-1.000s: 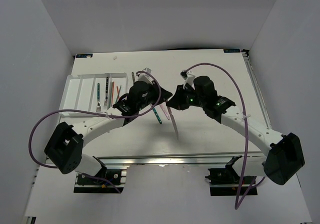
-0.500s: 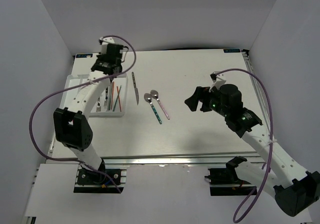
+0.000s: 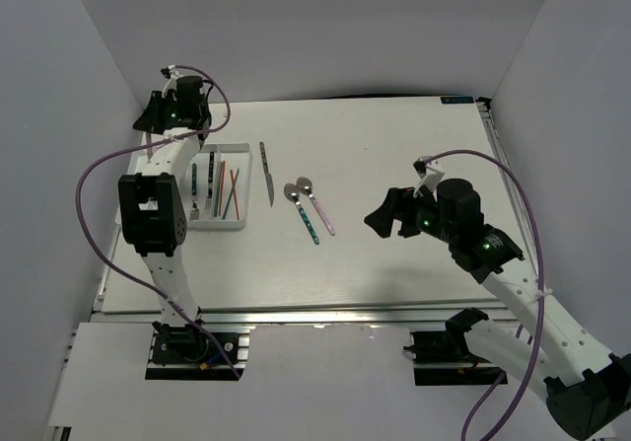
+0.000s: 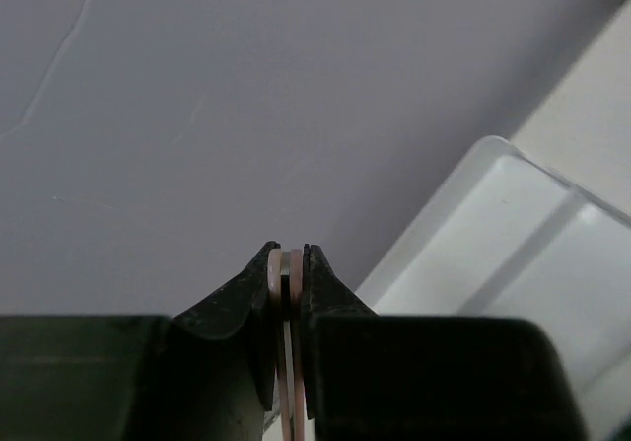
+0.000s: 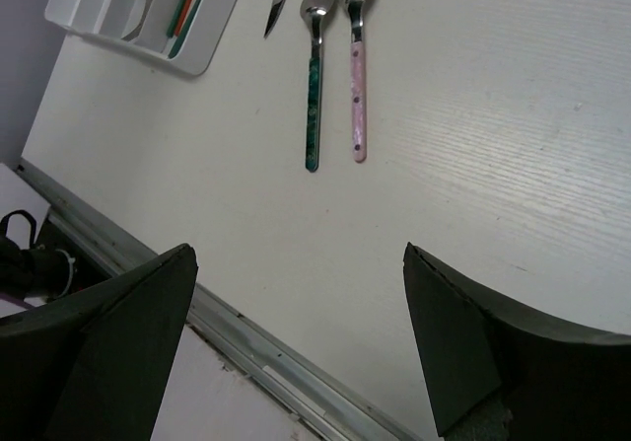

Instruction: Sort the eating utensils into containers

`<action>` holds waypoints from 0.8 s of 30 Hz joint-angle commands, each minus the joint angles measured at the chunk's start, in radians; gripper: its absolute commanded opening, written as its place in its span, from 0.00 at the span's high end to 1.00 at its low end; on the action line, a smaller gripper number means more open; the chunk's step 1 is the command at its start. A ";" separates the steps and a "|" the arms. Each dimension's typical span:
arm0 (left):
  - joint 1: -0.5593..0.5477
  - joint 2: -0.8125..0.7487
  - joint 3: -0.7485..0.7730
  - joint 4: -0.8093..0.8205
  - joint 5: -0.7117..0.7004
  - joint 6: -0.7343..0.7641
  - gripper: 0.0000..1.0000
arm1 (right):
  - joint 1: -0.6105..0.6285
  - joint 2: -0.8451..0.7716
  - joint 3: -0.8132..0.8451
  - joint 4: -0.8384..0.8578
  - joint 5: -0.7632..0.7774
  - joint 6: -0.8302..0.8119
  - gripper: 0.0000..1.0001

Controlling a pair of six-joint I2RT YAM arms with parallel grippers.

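Observation:
My left gripper [image 3: 158, 115] hangs over the far left corner of the white tray [image 3: 229, 226], shut on a pink-handled utensil [image 4: 292, 362] whose thin shaft points down [image 3: 149, 145]. In the left wrist view the jaws [image 4: 287, 254] pinch it edge-on above a tray corner [image 4: 532, 224]. The tray holds a teal-handled fork [image 3: 194, 189] and red and green chopsticks [image 3: 229, 189]. On the table lie a dark-handled knife [image 3: 266, 173], a teal spoon [image 3: 304, 212] and a pink spoon [image 3: 315, 204]. My right gripper [image 3: 385, 214] is wide open and empty, right of the spoons.
In the right wrist view, the teal spoon [image 5: 314, 96], the pink spoon [image 5: 357, 76] and the knife tip [image 5: 279, 2] lie ahead of the right gripper [image 5: 298, 254], with the tray [image 5: 197, 66] at the top left. The table's metal front rail [image 5: 246, 342] runs below.
The left arm swung from the table's middle to the far left over the tray with the pink-handled utensil. The right gripper opened and drew back to the right.

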 commanded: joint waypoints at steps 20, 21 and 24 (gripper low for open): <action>0.183 0.311 0.163 0.380 -0.194 0.292 1.00 | 0.001 -0.088 -0.084 0.060 -0.105 0.091 0.11; 0.183 0.316 0.166 0.367 -0.178 0.279 1.00 | 0.001 -0.082 -0.075 0.055 -0.106 0.087 0.11; 0.183 0.317 0.155 0.373 -0.109 0.271 1.00 | 0.001 -0.048 -0.051 0.037 -0.105 0.069 0.11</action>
